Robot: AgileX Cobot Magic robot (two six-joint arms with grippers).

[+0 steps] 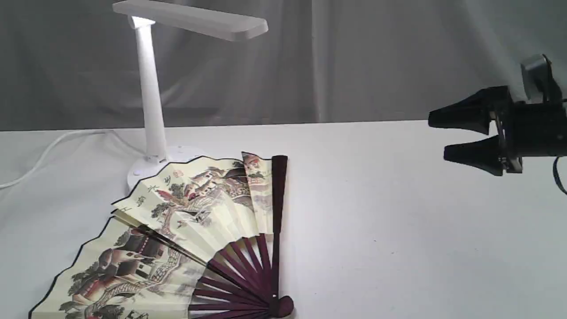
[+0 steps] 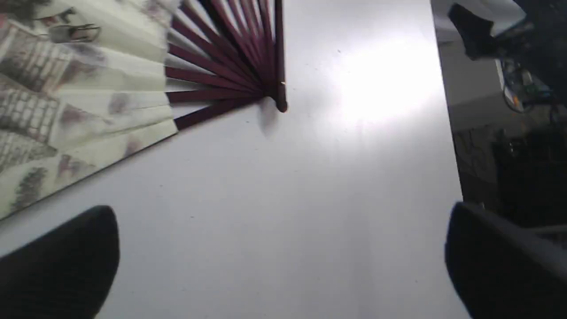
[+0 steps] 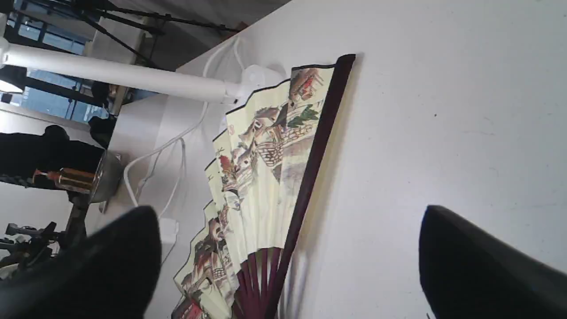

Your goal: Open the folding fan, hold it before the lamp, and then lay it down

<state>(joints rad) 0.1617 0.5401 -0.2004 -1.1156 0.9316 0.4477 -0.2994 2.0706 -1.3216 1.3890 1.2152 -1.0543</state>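
Note:
The folding fan [image 1: 186, 230] lies spread open on the white table at the lower left, in front of the lamp, its maroon ribs meeting at the pivot near the front edge. It also shows in the left wrist view as the fan [image 2: 133, 75] and in the right wrist view as the fan [image 3: 270, 177]. The white lamp [image 1: 150, 88] stands behind it with its bar head lit; its stem [image 3: 119, 75] shows too. My right gripper [image 1: 438, 137] hangs open above the table at the far right, well clear of the fan. My left gripper [image 2: 283, 261] is open over bare table near the pivot, holding nothing.
A white cord [image 1: 53, 150] runs left from the lamp base across the table. A grey curtain [image 1: 376, 57] closes the back. White tabletop [image 1: 398, 230] stretches to the right of the fan. The table's edge [image 2: 445, 133] drops off beyond the left gripper.

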